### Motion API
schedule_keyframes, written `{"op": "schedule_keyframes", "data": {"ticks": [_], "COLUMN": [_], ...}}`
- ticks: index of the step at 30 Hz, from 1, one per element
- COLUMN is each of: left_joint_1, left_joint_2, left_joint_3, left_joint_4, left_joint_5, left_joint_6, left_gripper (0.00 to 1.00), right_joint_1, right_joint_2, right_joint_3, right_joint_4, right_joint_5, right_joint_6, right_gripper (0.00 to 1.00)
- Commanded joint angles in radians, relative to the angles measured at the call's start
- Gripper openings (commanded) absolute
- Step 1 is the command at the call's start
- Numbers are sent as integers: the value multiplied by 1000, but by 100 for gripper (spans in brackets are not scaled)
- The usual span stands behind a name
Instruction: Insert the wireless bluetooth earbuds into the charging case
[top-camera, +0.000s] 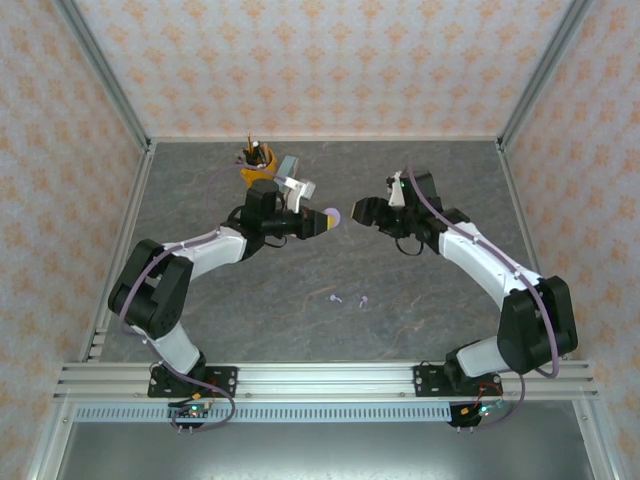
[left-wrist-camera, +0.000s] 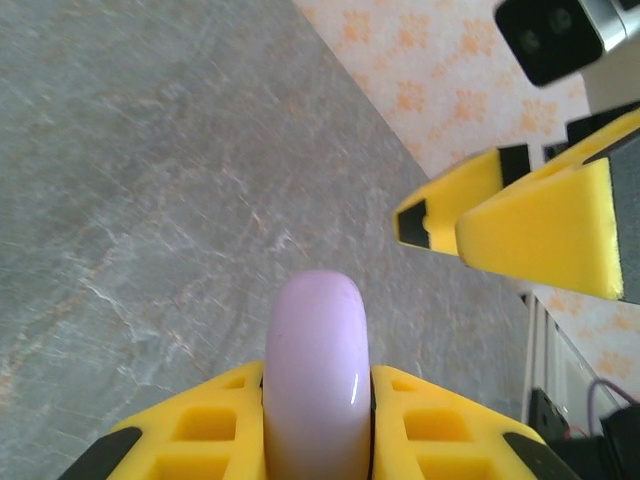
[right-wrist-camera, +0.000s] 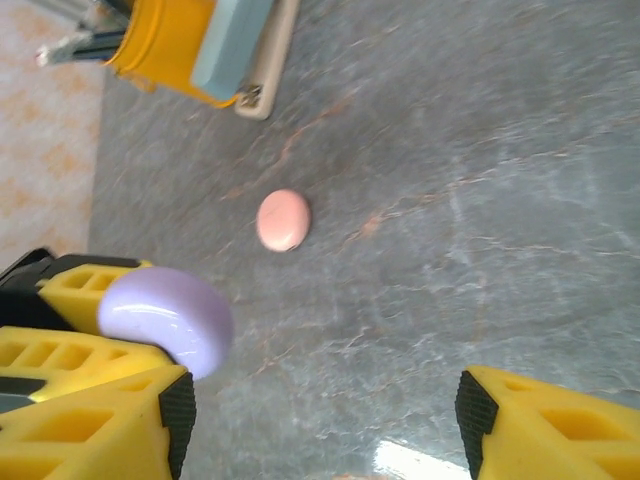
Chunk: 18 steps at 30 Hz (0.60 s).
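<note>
**Earbuds on counter; lilac case held in left claw**

Top view: the first earbud (top-camera: 337, 298) and the second earbud (top-camera: 363, 300) are seen lying loose on the grey counter (top-camera: 420, 320). They lie just beside each other, the second at 3 o'clock of the first. Both are well apart from either claw. Both appear pale lilac; their orientation cannot be told at this size.

The lilac case (top-camera: 336, 217), a round disc, is found at about 12 o'clock of the earbuds, raised off the counter. It is gripped edge-on by the left claw (top-camera: 327, 220). In the left wrist view the case (left-wrist-camera: 318, 330) is seen clamped between the two yellow fingers (left-wrist-camera: 200, 430) of the left claw (left-wrist-camera: 318, 376), with its rounded rim projecting past their tips. Its lid appears closed.

The right claw (top-camera: 358, 212) is placed at 3 o'clock of the case, facing it, near but not touching. Its fingers (left-wrist-camera: 540, 225) are noted apart from the case in the left wrist view. In its own view the right claw (right-wrist-camera: 322, 405) is seen with jaws spread wide and nothing between them. The case (right-wrist-camera: 170, 320) is seen at 10 o'clock of that gap.

A pink disc (right-wrist-camera: 283, 220) lies flat on the counter beyond the case. A yellow cup (top-camera: 256, 168) is noted at 11 o'clock of the left claw, with a blue-grey box (top-camera: 288, 164) just beside it.
</note>
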Motion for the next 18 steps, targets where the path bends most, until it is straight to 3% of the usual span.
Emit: {"op": "schedule_keyframes", "data": {"ticks": [1, 18], "left_joint_1": [-3, -3], "left_joint_2": [-31, -53], "left_joint_3": [45, 80], "left_joint_4": [-103, -128], "left_joint_5": [93, 117], "left_joint_6": [72, 77], "left_gripper": [0, 0], "right_joint_1": [1, 55], "right_joint_2": [-11, 133], "right_joint_3": [-15, 5], "right_joint_4": [126, 178], "right_joint_5": [-136, -179], "right_joint_6": [-54, -27], "right_gripper": [70, 65]}}
